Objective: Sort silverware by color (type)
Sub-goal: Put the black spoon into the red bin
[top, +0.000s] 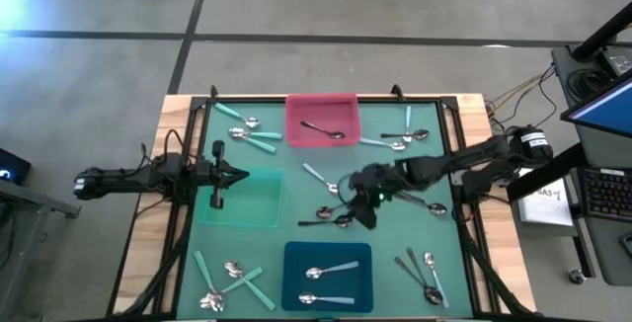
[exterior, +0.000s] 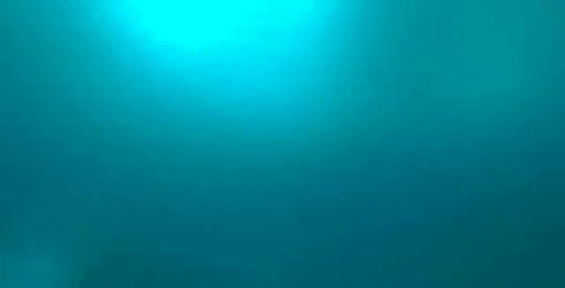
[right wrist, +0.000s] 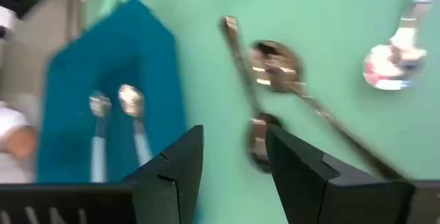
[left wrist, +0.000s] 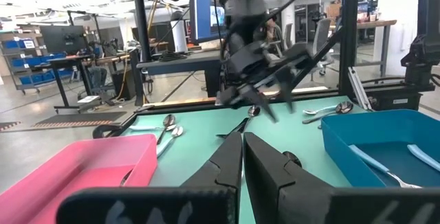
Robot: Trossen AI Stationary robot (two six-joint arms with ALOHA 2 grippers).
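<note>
The right gripper (right wrist: 234, 159), jaws apart and empty, hovers over two dark-handled metal spoons (right wrist: 275, 66) lying close together at the centre of the green counter (top: 434, 233). Because they are so close, a closing grip may catch both or skid one aside. The left gripper (top: 237, 174), jaws together, waits over the green square tray (top: 259, 208).

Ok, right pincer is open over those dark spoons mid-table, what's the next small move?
Probably lower the right pincer straight down and close on the dark spoon between its fingers: it is open, nothing held, and the pink tray already holds one dark spoon.
</note>
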